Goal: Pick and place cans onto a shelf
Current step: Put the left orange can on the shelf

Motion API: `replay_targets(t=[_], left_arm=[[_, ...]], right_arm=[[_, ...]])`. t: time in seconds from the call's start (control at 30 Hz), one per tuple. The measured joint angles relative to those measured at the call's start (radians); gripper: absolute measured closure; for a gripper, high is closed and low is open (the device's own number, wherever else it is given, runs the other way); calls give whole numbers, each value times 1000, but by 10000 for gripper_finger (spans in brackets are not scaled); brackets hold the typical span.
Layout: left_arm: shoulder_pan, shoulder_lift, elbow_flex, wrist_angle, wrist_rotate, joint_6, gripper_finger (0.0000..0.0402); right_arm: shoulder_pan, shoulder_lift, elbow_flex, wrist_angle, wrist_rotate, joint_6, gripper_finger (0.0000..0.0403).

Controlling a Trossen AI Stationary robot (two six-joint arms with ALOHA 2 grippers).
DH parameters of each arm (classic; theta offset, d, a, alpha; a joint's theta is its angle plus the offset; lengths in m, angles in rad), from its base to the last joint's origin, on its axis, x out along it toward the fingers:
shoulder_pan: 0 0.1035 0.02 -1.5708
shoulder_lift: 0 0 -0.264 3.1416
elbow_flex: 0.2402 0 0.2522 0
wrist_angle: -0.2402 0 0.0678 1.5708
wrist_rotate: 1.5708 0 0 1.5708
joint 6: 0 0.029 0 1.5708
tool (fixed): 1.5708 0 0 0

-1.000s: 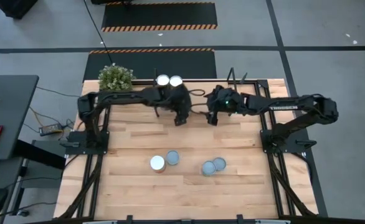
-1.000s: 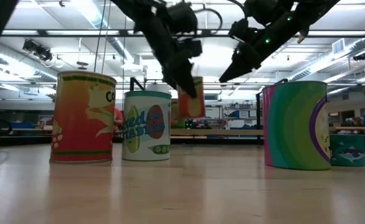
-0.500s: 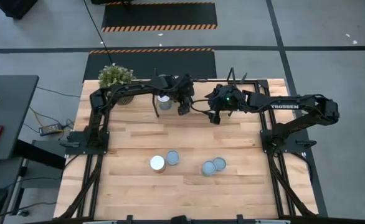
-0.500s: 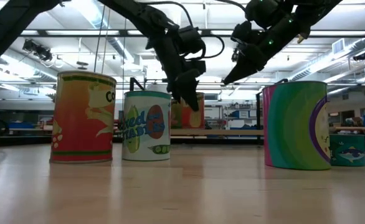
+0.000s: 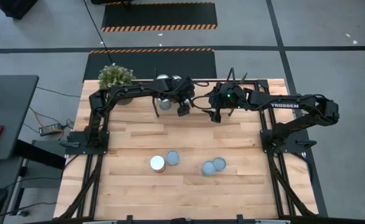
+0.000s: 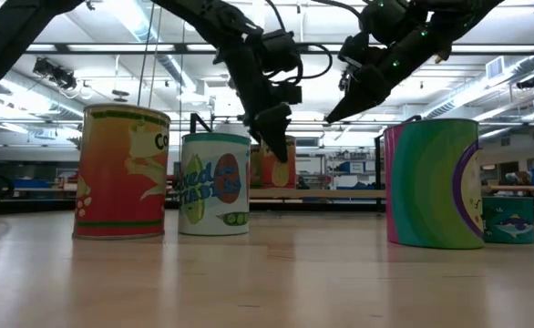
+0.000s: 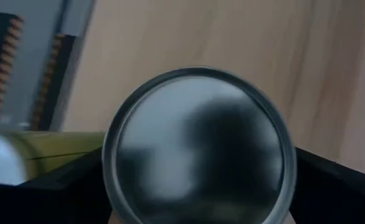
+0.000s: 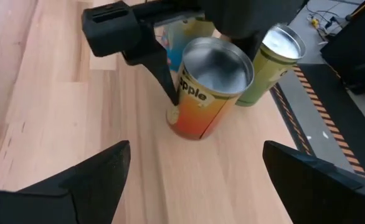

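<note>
- The orange-labelled metal can with a round silver top (image 8: 208, 93) stands upright on the light wooden bench (image 5: 189, 193) at its far edge, long axis vertical, top facing up.
- The left gripper (image 5: 181, 106) hangs over this can; in the right wrist view its 2 dark fingers (image 8: 161, 62) stand spread on either side of the can, and one tip reaches down beside the label, well above the wood. Whether the fingers touch the can cannot be told.
- The left wrist view looks straight down on the can's round silver lid (image 7: 198, 146), which fills the space between the 2 dark fingers.
- Just behind the orange can stand a yellow-green metal can with a silver top (image 8: 271, 62) and a blue-labelled can (image 8: 173, 37), both upright, the blue one mostly hidden.
- The right gripper (image 5: 215, 114) hovers above the bench just beside the left one, its fingers (image 8: 76, 180) spread wide and holding nothing.
- 4 more cans stand upright near the middle of the bench in 2 pairs: a silver-white-topped can (image 5: 157, 163) touching a grey-blue-topped can (image 5: 172, 158), and 2 grey-blue-topped cans (image 5: 213, 166) side by side.
- In the low view these show as an orange-red can (image 6: 121, 171), a green-and-blue vegetable-labelled can (image 6: 214, 184), a large rainbow-striped can (image 6: 434, 182) and a small teal can (image 6: 508, 220), all with long axes vertical.
- A potted green plant (image 5: 115, 77) sits at the bench's far left corner.
</note>
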Motion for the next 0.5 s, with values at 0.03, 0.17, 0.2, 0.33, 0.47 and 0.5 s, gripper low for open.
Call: replay_targets(t=[0.03,0.17,0.2,0.33,0.47,0.5], left_arm=[[-4,-5,0,-2,-17,2,22],[-16,-29,0,2,-52,4,22],[-17,-37,0,4,-60,4,22],[-18,-67,0,-10,-89,-6,22],[-18,-102,0,-8,-111,-13,22],[-20,-112,0,-12,-111,-15,22]], right_arm=[[-5,0,0,0,0,0,29],[-20,1,-8,38,-12,0,29],[-25,1,-13,53,-20,0,29],[-30,1,-36,99,-34,0,29],[-36,1,-70,158,-35,0,29],[-40,2,-81,179,-41,0,29]])
